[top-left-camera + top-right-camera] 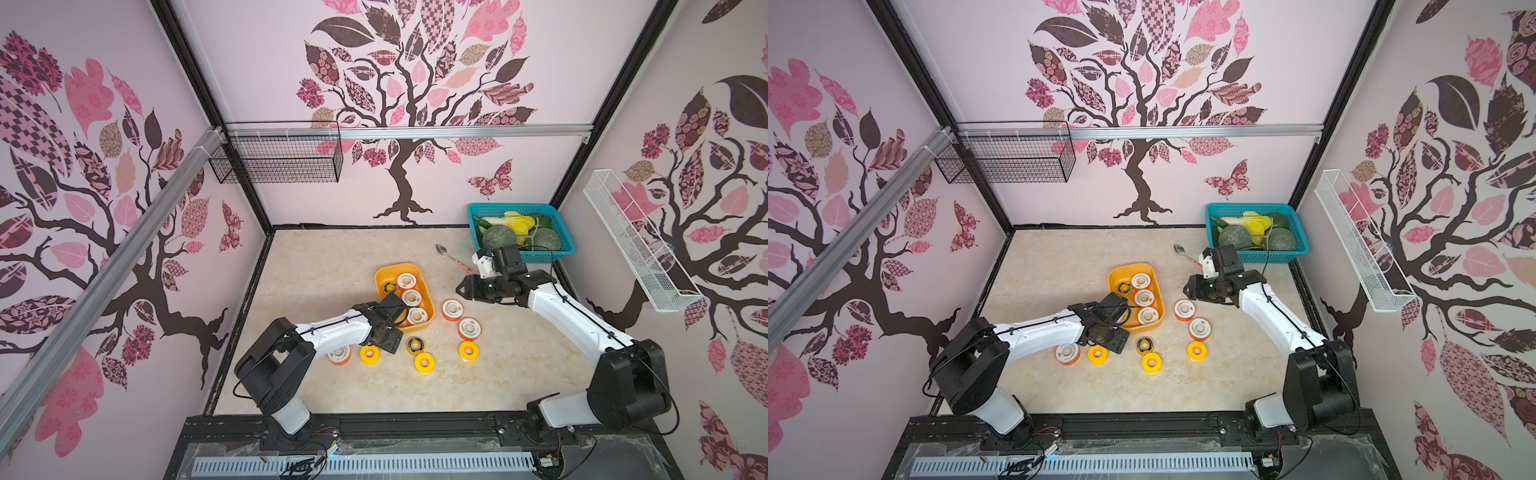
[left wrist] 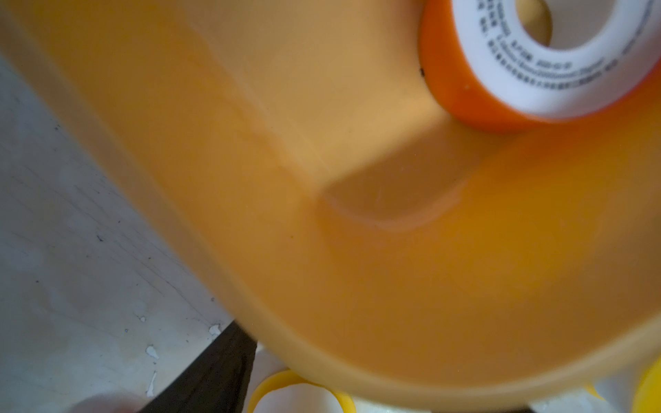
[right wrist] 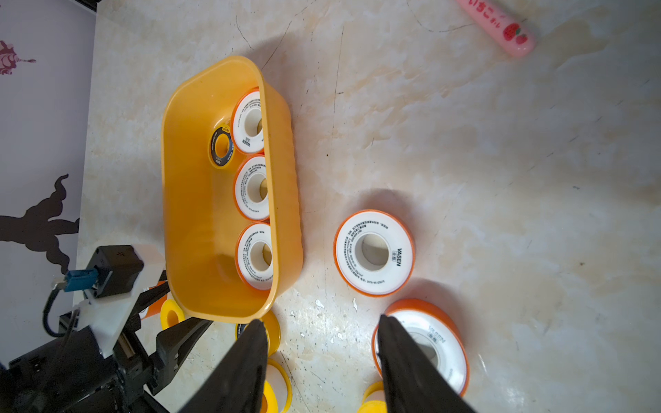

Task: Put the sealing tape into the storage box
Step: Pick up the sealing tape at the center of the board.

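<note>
**Rolls right of the box fall to the right hand**

The storage box (image 1: 385, 275) sits mid-desk in both top views, its long axis running from upper left to lower right of the frame. Three orange-and-white rolls lie in a row along its right side, with one black roll beside them.

The right hand (image 1: 458, 289) hovers to the right of the box, its jaws moderately apart and empty. The nearest orange roll (image 1: 453, 309) lies just below it in the frame, flat on the desk (image 1: 324, 266) with its hole facing up. In the right wrist view that roll (image 3: 373, 252) is in full sight ahead of the fingertips. A second orange roll (image 1: 469, 328) lies a little lower in the frame. From either roll the box is a short way to the left, so I judge these two to be the right arm's work.

The left hand (image 1: 397, 305) is at the box's lower-left corner, its jaws apart on either side of that corner. Whether they touch the wall I cannot tell. It is nearer to the black roll (image 1: 414, 345) and the yellow roll (image 1: 369, 355) lower in the frame.
</note>
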`<state>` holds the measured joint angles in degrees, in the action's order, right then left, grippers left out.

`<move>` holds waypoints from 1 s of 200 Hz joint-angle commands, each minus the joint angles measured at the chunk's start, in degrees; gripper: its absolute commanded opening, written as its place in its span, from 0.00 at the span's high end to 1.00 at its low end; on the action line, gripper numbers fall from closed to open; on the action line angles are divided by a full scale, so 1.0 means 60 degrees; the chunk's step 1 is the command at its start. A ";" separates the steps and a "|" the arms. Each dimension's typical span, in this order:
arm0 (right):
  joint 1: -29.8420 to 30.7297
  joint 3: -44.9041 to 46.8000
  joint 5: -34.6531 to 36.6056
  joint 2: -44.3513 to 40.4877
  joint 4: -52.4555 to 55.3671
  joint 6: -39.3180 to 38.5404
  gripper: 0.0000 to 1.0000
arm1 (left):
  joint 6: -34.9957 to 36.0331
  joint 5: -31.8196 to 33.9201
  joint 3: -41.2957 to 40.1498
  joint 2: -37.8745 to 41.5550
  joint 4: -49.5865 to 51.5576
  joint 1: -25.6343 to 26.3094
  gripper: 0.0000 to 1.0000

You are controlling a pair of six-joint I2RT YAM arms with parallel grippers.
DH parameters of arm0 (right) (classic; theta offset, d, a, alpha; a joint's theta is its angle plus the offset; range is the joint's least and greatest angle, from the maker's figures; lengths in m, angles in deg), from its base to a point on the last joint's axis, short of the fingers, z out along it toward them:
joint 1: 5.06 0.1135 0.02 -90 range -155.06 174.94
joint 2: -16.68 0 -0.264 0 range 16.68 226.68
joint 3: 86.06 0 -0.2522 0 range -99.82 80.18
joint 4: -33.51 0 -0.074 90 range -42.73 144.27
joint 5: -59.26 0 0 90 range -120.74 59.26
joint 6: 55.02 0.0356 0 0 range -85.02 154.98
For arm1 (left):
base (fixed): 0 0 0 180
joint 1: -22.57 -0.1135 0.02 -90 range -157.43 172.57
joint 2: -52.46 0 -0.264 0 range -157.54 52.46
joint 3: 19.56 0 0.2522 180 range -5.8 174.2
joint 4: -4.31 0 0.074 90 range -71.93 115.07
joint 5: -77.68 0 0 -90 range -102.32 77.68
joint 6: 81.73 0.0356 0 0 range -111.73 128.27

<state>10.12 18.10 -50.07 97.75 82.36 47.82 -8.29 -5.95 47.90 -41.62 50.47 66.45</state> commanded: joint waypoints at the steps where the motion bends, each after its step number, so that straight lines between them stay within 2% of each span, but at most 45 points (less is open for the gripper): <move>1: -0.0025 -0.0236 -0.0050 0.0075 0.0084 -0.0046 0.45 | -0.0037 0.0065 0.0240 -0.0174 -0.0185 0.0026 0.28; 40: -0.0025 -0.0257 -0.0045 0.0083 0.0113 -0.0070 0.45 | -0.0079 0.0132 0.0222 -0.0205 -0.0228 0.0026 0.37; 90: -0.0029 -0.0246 -0.0088 0.0106 0.0128 -0.0062 0.45 | -0.0114 0.0286 0.0197 -0.0343 -0.0255 0.0026 0.37; 124: -0.0022 -0.0243 -0.0074 0.0106 0.0167 -0.0093 0.45 | -0.0185 0.0454 0.0168 -0.0361 -0.0230 0.0026 0.42; 169: -0.0026 -0.0229 -0.0066 0.0110 0.0176 -0.0106 0.45 | -0.0411 0.1140 0.0106 0.0159 -0.0020 0.0026 0.47; 200: -0.0025 -0.0218 -0.0074 0.0127 0.0165 -0.0118 0.45 | -0.0579 0.2250 0.0170 0.0931 0.0387 0.0028 0.47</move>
<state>10.12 18.10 -50.25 97.73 82.73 47.80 -10.36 0.98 48.27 -40.46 50.93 66.45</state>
